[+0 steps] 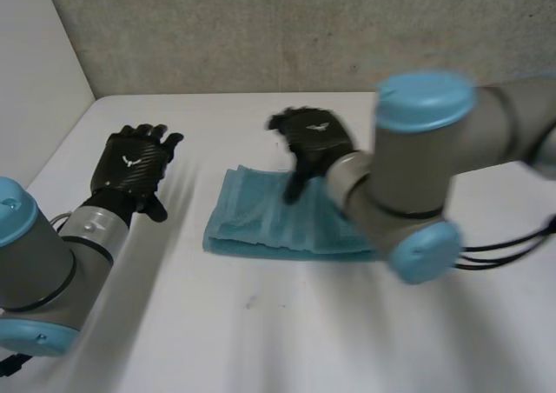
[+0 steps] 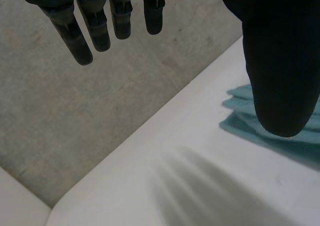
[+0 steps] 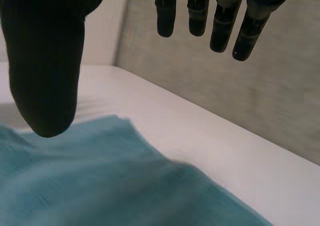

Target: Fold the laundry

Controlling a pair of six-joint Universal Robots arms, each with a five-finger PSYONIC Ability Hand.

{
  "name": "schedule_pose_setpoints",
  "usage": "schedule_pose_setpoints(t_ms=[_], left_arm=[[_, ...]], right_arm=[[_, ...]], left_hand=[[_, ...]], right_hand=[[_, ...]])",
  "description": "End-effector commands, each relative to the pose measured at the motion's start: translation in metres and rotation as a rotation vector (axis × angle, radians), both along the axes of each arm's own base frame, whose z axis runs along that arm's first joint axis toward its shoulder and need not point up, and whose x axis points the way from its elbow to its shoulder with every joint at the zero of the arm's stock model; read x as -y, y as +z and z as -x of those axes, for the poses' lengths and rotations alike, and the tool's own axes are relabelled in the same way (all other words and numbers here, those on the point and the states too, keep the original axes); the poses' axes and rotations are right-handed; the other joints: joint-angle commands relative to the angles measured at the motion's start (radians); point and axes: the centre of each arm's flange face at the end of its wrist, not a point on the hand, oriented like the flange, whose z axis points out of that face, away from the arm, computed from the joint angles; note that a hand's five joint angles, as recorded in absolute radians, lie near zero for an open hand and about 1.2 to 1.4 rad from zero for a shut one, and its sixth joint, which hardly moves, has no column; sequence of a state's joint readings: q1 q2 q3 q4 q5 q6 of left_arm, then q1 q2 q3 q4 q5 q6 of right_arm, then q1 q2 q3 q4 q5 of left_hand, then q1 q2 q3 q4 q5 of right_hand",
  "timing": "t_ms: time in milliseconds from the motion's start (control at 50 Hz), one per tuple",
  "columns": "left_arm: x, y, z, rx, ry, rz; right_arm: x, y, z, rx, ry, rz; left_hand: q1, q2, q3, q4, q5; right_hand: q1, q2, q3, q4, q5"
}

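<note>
Closest to my head camera are the two grey arms with their blue caps, the left arm low at one side and the right arm bent across the other. Beyond them, on the white tabletop, lies the laundry: a teal cloth folded into a flat oblong, roughly in the middle of the tabletop. I see the left hand palm down and well apart from the cloth, its fingers straight and spread with nothing in them. From its wrist camera, one end of the cloth shows beyond the thumb. The right hand is at the cloth's far edge, back upward. Its thumb reaches over the cloth and its fingers point out over bare tabletop toward the grey wall. Those fingers are straight and relaxed too, holding nothing. I cannot tell whether the thumb touches the cloth or hangs just above it.
</note>
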State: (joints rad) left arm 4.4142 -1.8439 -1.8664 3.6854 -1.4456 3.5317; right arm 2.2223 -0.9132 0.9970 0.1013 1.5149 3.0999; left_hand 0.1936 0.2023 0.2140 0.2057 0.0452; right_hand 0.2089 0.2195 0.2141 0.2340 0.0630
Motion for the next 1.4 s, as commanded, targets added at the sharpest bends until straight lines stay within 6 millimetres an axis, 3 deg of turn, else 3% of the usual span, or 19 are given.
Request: schedule_pose_setpoints(t_ms=[20, 160, 260, 440, 520, 580, 640, 720, 840, 920, 940, 1060, 1120, 1160, 1200, 1240, 1360, 1380, 1400], left_arm=[[-0.011, 0.015, 0.029, -0.050, -0.100, 0.034], [-0.006, 0.020, 0.047, -0.109, -0.181, -0.033], [0.008, -0.002, 0.067, -0.084, -0.235, -0.195], [0.019, -0.029, 0.071, -0.050, -0.215, -0.291], [0.019, -0.039, 0.070, -0.041, -0.204, -0.315], [0.019, -0.042, 0.067, -0.033, -0.173, -0.323], [0.017, -0.046, 0.062, -0.018, -0.134, -0.335], [0.006, -0.042, 0.058, -0.010, -0.114, -0.344], [-0.010, -0.013, 0.049, -0.035, -0.120, -0.292], [-0.013, 0.006, 0.044, -0.058, -0.112, -0.250], [-0.015, 0.014, 0.043, -0.066, -0.113, -0.231], [-0.018, 0.033, 0.040, -0.084, -0.104, -0.183], [-0.017, 0.040, 0.036, -0.092, -0.093, -0.164], [-0.015, 0.043, 0.033, -0.095, -0.074, -0.155], [-0.011, 0.048, 0.024, -0.104, -0.030, -0.140], [-0.009, 0.050, 0.021, -0.108, -0.013, -0.136], [-0.003, 0.053, 0.014, -0.165, 0.024, -0.147], [-0.003, 0.053, 0.014, -0.169, 0.025, -0.148], [-0.002, 0.054, 0.014, -0.173, 0.024, -0.147]], right_arm=[[0.020, -0.015, 0.090, -0.106, -0.171, -0.021], [0.023, -0.048, 0.135, -0.171, -0.225, -0.013], [0.017, -0.068, 0.147, -0.192, -0.236, -0.061], [0.016, -0.081, 0.151, -0.189, -0.241, -0.055], [0.016, -0.089, 0.152, -0.199, -0.245, -0.064], [0.020, -0.089, 0.153, -0.206, -0.259, -0.030], [0.027, -0.087, 0.157, -0.247, -0.281, 0.020], [0.034, -0.091, 0.161, -0.388, -0.287, 0.083], [0.051, -0.083, 0.162, -0.566, -0.306, 0.216], [0.060, -0.060, 0.145, -0.562, -0.310, 0.314], [0.053, -0.039, 0.112, -0.501, -0.261, 0.399], [0.023, 0.002, 0.042, -0.346, -0.119, 0.523], [0.005, -0.002, 0.015, -0.324, -0.035, 0.534], [-0.037, -0.021, -0.025, -0.294, 0.153, 0.534], [-0.047, -0.027, -0.033, -0.290, 0.200, 0.532], [-0.083, -0.059, -0.052, -0.303, 0.370, 0.497], [-0.090, -0.087, -0.052, -0.341, 0.418, 0.424], [-0.089, -0.084, -0.051, -0.338, 0.407, 0.424], [-0.085, -0.073, -0.050, -0.317, 0.381, 0.434]], left_hand=[[-0.015, -0.024, -0.036, -0.027, -0.041], [-0.009, -0.018, -0.030, -0.022, -0.036], [-0.001, -0.009, -0.021, -0.013, -0.027], [0.002, -0.006, -0.018, -0.010, -0.024], [0.005, -0.003, -0.015, -0.007, -0.021], [0.005, -0.003, -0.015, -0.007, -0.021], [0.005, -0.003, -0.015, -0.007, -0.021], [0.002, -0.006, -0.018, -0.010, -0.024], [0.002, -0.006, -0.018, -0.010, -0.024], [-0.001, -0.009, -0.021, -0.013, -0.027], [-0.001, -0.009, -0.021, -0.013, -0.027], [-0.004, -0.012, -0.024, -0.016, -0.030], [-0.004, -0.012, -0.024, -0.016, -0.030], [-0.007, -0.015, -0.027, -0.019, -0.033], [-0.006, -0.015, -0.027, -0.019, -0.033], [-0.007, -0.015, -0.027, -0.019, -0.033], [-0.009, -0.018, -0.030, -0.022, -0.036], [-0.009, -0.018, -0.030, -0.022, -0.036], [-0.007, -0.015, -0.027, -0.019, -0.033]], right_hand=[[-0.001, -0.012, -0.006, -0.026, -0.030], [0.193, 0.182, 0.188, 0.168, 0.164], [0.205, 0.194, 0.200, 0.180, 0.176], [0.313, 0.303, 0.308, 0.288, 0.285], [0.618, 0.607, 0.613, 0.593, 0.589], [1.137, 1.126, 1.132, 1.112, 1.108], [1.187, 1.177, 1.182, 1.162, 1.159], [1.187, 1.177, 1.182, 1.162, 1.159], [1.187, 1.177, 1.182, 1.162, 1.159], [1.187, 1.177, 1.182, 1.162, 1.159], [1.187, 1.177, 1.182, 1.162, 1.159], [1.187, 1.177, 1.182, 1.162, 1.159], [1.187, 1.177, 1.182, 1.162, 1.159], [1.187, 1.177, 1.182, 1.162, 1.159], [1.187, 1.177, 1.182, 1.162, 1.159], [1.187, 1.177, 1.182, 1.162, 1.159], [1.187, 1.177, 1.182, 1.162, 1.159], [1.049, 1.038, 1.044, 1.024, 1.020], [0.603, 0.592, 0.598, 0.578, 0.574]])
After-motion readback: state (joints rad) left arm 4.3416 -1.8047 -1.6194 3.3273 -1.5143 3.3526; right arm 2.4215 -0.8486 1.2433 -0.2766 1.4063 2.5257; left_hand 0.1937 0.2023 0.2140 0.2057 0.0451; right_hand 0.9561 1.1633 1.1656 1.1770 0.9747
